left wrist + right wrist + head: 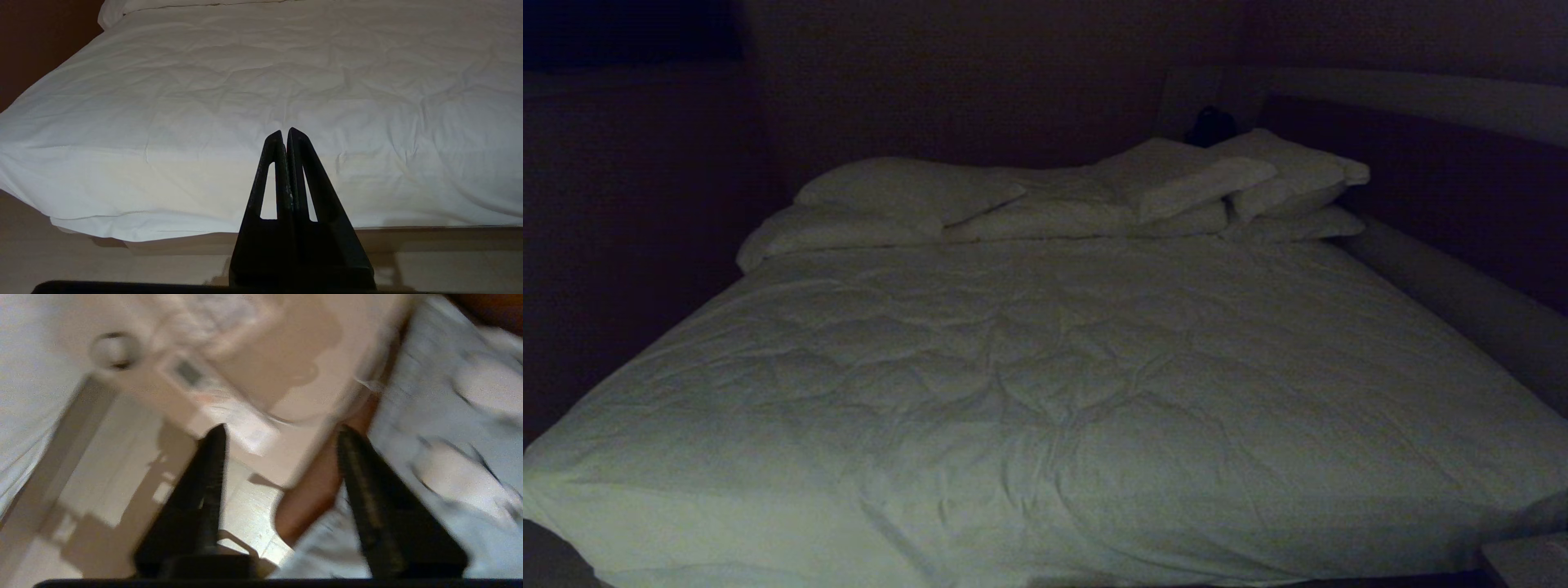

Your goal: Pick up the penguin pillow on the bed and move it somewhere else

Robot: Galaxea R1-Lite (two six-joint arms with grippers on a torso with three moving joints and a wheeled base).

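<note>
The penguin pillow [449, 428], grey-blue with pale penguin shapes, shows only in the right wrist view. It lies beside and behind one finger of my right gripper [282, 430]. That gripper is open, with floor, pale furniture, a brown furniture edge and a bit of the pillow showing in the wide gap between its tips. The bed [1045, 367] fills the head view with its wrinkled white duvet, and no penguin pillow or arm shows there. My left gripper [286, 132] is shut and empty, parked before the foot edge of the bed [204, 102].
Plain white pillows [907, 192] are stacked along the head of the bed. The padded bed frame [1462, 302] runs along the right. In the right wrist view, a pale table surface [286, 355] carries a round object [114, 349] and a small flat device [188, 373].
</note>
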